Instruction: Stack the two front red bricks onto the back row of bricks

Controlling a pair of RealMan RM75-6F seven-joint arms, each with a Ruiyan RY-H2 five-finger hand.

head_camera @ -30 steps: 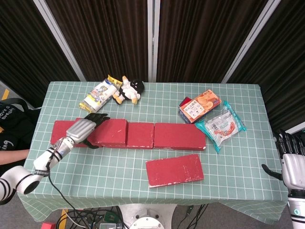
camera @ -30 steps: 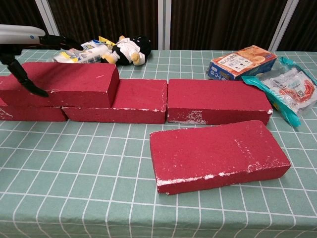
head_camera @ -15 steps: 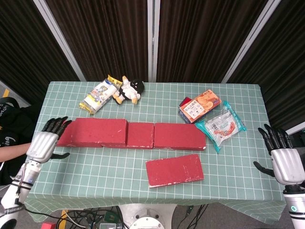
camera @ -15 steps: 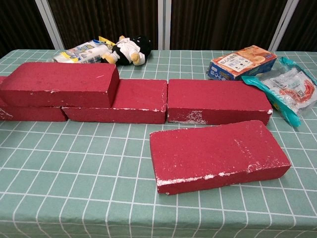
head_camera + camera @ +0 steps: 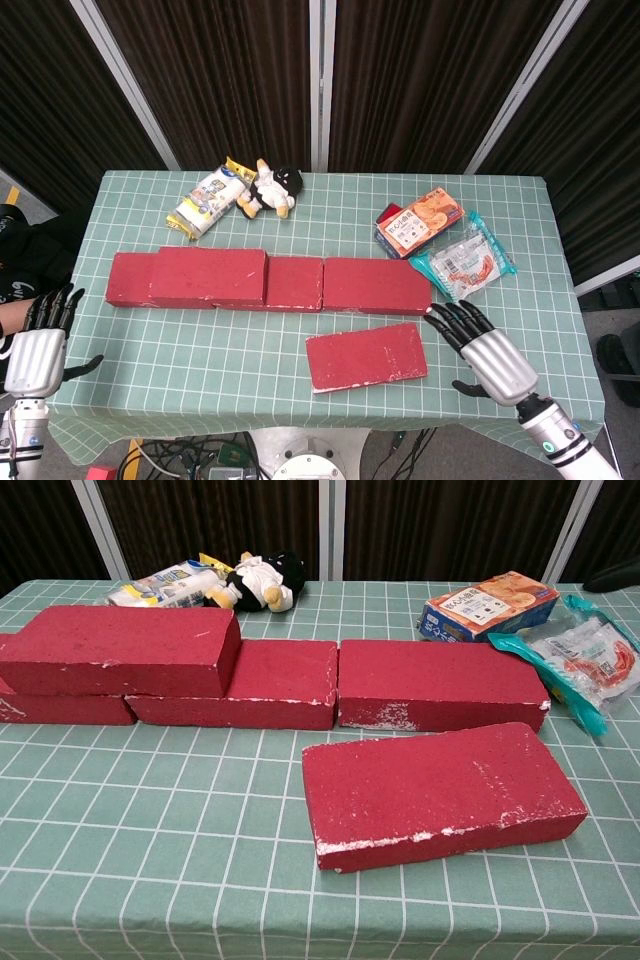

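Dark curtains hang behind your green checked table point(image 5: 200, 350).

Your right hand point(image 5: 482, 352) is at the front right, fingers spread and holding nothing, its fingertips point(image 5: 440, 316) just beside the right end of the loose brick point(image 5: 366, 356). Your left hand point(image 5: 35, 350) hangs off the table's left front edge, also spread and empty, well away from the bricks.

That loose brick lies flat in front of the row, slightly skewed, its right end angled toward the back. It is dull red with a gritty face and pale chipping along its lower edge and corners. It looks stiff and probably heavy for one hand; the rough surface should give grip, but the chipped edges may crumble. Take it across the short width near the middle, thumb on the near long side and fingers on the far side, so it does not tip as you lift.

Behind it the back row point(image 5: 375, 284) runs left to right, and one brick point(image 5: 208, 276) already sits on top at its left end. So one is stacked and this one is left, by my reading. The bare top of the right-hand row brick, directly behind the loose one, seems the nearest spot.

Farther back lie an orange box point(image 5: 419, 221), a snack pack point(image 5: 464, 262), a plush toy point(image 5: 272, 187) and a packet point(image 5: 207, 199).
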